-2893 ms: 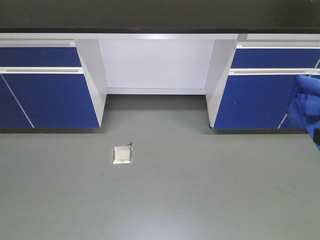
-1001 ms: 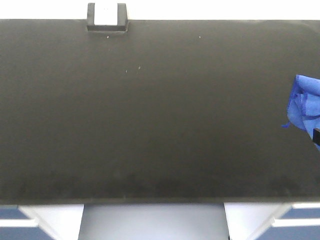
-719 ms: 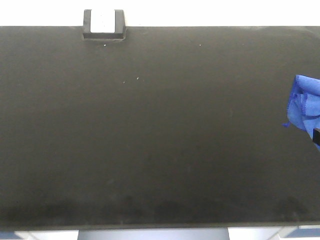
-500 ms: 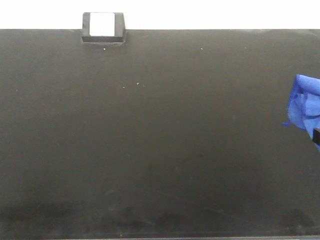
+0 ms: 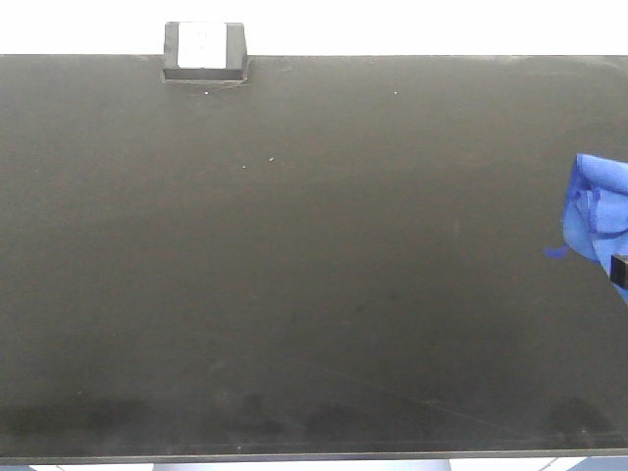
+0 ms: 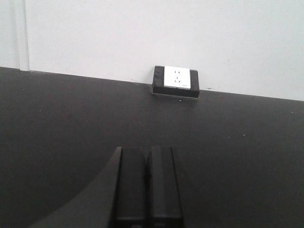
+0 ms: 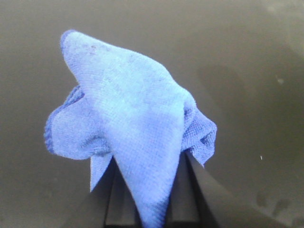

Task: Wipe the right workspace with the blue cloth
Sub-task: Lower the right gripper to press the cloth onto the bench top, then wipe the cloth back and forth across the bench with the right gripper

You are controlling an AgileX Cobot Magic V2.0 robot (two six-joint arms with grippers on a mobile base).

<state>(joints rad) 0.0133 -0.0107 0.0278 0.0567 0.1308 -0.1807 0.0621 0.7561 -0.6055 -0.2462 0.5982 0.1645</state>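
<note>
The blue cloth (image 7: 128, 118) bunches up in front of my right gripper (image 7: 149, 164), which is shut on it, a fold pinched between the two dark fingers. In the front view the blue cloth (image 5: 595, 218) shows at the far right edge over the right workspace (image 5: 314, 275), a wide matte black countertop. I cannot tell whether the cloth touches the surface. My left gripper (image 6: 147, 152) is shut with nothing in it, held low over the same black top (image 6: 237, 156).
A small dark box with a white socket face (image 5: 203, 49) sits at the counter's back edge, left of centre, also in the left wrist view as the socket box (image 6: 176, 81). A white wall (image 6: 142, 33) rises behind it. Faint specks and scuffs mark the countertop.
The front view rose from the blue cabinet fronts and floor to the black countertop, which now fills it. The cloth stays at the right edge, dipping slightly.
</note>
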